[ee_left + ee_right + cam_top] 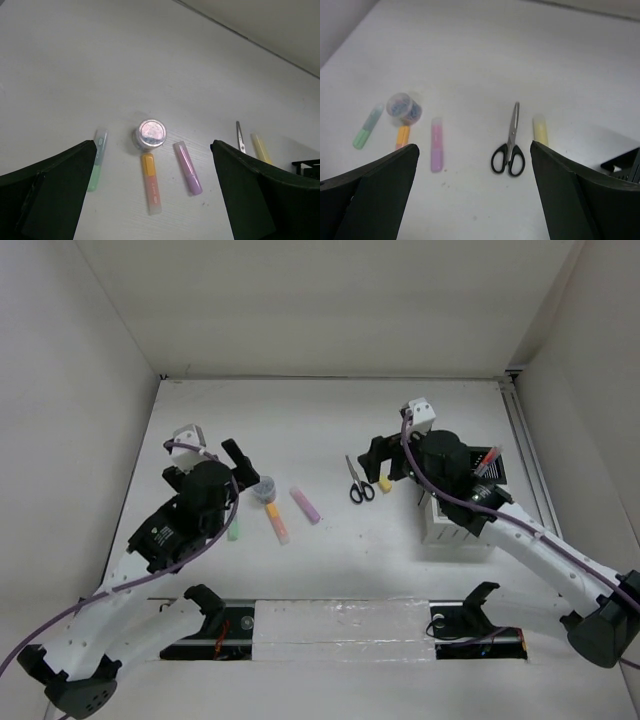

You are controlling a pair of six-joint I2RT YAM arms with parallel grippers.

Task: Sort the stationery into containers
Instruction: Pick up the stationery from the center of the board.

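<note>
Left fingers [50,200] and right fingers [580,200] gape wide, empty. Scissors [512,130] just ahead of the right pair look stiff, thin, low-lying; I'd pinch across the handles.

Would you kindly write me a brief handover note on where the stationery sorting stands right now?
Left pincer: open, empty, facing the clear tub.
Right pincer: open, empty, facing the scissors.
On the table: green marker, tub, orange marker and purple marker grouped at left; scissors and yellow marker nearer the organizer.
Done: a red pen appears to stand in the organizer's black part.
Left: all six loose items.
</note>
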